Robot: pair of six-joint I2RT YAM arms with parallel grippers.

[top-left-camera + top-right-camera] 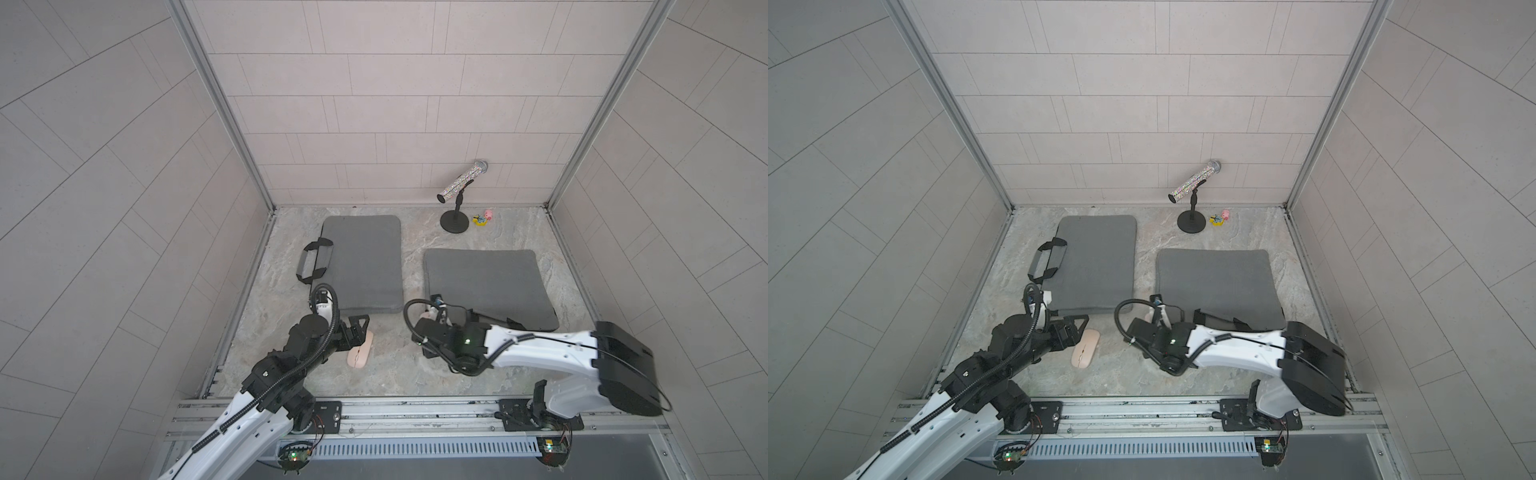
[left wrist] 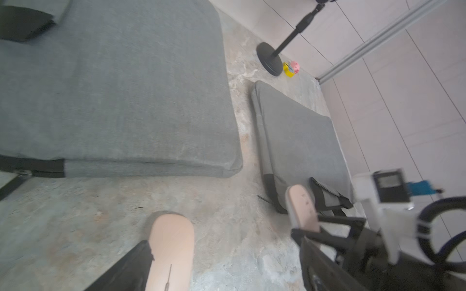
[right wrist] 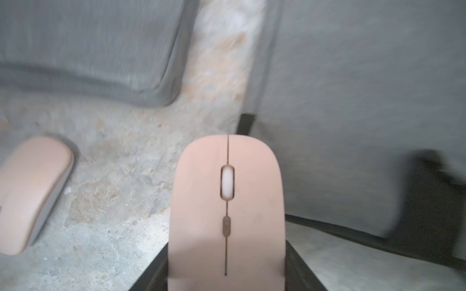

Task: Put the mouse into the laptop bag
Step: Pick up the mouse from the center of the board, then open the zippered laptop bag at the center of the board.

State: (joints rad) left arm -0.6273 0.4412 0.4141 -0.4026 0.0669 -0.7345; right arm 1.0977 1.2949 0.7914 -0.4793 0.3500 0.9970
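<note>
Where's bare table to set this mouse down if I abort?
Free: the front table strip between the loose mouse and the right gripper gripping the held mouse; the lane between the left bag and right bag. Crowded: back right, around the mic stand and toys.

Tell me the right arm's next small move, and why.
Probably ease the right gripper forward toward the near, black-trimmed edge of the grey fabric laptop bag ahead of it. Its jaws grip the flat pink computer mouse clear of the table, nose by that bag's corner, none of it inside. Whether the edge gapes is unclear.
</note>
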